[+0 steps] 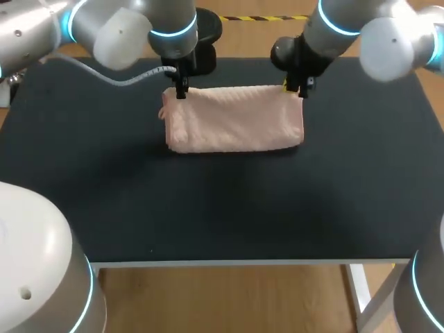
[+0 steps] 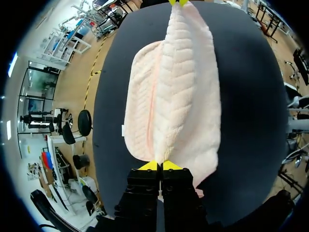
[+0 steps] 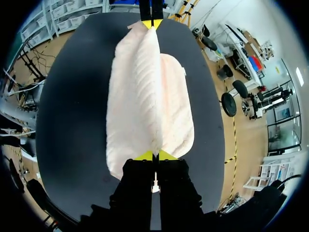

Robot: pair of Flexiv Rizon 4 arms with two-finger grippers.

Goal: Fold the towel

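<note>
One pink towel [image 1: 234, 118] lay at the far middle of the black table [image 1: 208, 208], its far edge lifted into a ridge between the two arms. The left gripper [image 1: 182, 93] was clamped on the ridge's left end. The right gripper [image 1: 298, 89] was clamped on its right end, yellow tips pressed together on the cloth.

Head view: even, soft light from above. Table [image 1: 208, 208] is matte black with no glare. Towel [image 1: 232, 119] is the brightest patch, with a thin soft shadow along its near edge. The pale shells of the left arm [image 1: 118, 31] and right arm [image 1: 388, 38] carry broad dull highlights, and blue rings glow on them.

Wrist views: towel well lit, its ribs picked out by faint shading. The black bodies of the left gripper [image 2: 159, 166] and right gripper [image 3: 154, 155] swallow detail. Their yellow tips are vivid.
</note>
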